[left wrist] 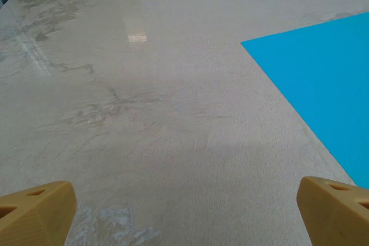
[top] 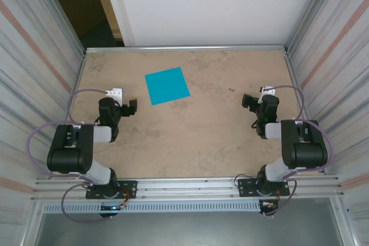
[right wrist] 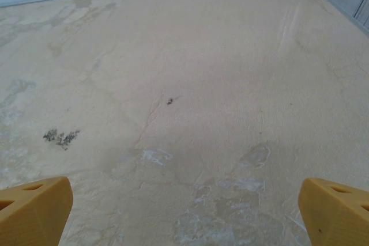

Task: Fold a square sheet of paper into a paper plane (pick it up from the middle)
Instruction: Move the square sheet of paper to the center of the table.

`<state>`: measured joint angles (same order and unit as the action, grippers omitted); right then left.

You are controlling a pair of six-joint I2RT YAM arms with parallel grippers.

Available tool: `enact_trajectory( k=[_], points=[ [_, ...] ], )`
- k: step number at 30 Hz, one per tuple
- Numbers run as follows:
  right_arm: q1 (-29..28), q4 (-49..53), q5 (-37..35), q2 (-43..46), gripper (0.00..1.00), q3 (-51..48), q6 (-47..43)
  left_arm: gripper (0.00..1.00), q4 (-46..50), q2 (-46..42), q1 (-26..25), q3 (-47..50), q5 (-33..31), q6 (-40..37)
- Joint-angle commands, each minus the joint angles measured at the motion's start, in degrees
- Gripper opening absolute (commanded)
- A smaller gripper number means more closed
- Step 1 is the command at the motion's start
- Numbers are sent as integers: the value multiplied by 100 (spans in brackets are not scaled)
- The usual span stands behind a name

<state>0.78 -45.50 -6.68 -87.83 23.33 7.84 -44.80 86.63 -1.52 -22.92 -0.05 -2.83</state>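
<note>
The square sheet of paper lies flat and unfolded on the table, turquoise-blue, a little left of centre toward the back. In the left wrist view its far-left part shows at the right side. My left gripper hangs open to the paper's near left, apart from it; its yellow fingertips stand wide with bare table between them. My right gripper is open over bare table at the right, well away from the paper, with its fingertips spread wide.
The beige, stained tabletop is walled by metal panels left and right and a white wall at the back. A metal rail carries both arm bases at the near edge.
</note>
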Motion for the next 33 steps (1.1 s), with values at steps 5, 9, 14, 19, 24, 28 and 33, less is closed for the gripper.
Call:
enact_trajectory(
  k=[5, 9, 14, 19, 24, 28, 33],
  points=[
    [19, -170, -115, -41, 99, -65, -159, 99, -82, 3, -6, -55, -73, -86],
    [20, -170, -114, -40, 99, -69, -150, 99, -90, 9, -11, -46, -74, -88],
    [17, -169, -115, -34, 99, -65, -146, 99, -81, 8, -1, -59, -69, -80],
    [36, -163, -110, -50, 99, -65, -151, 99, -69, 20, -1, -67, -65, -80],
    [35, -161, -105, -41, 99, -62, -149, 99, -69, 11, -1, -55, -63, -81],
    [-28, -244, -297, -10, 99, -111, -151, 99, -145, -10, -20, -7, -77, -102],
    [-188, 602, -658, 810, 99, 11, -234, 99, -3, -580, -365, 113, -827, -246]
  ],
)
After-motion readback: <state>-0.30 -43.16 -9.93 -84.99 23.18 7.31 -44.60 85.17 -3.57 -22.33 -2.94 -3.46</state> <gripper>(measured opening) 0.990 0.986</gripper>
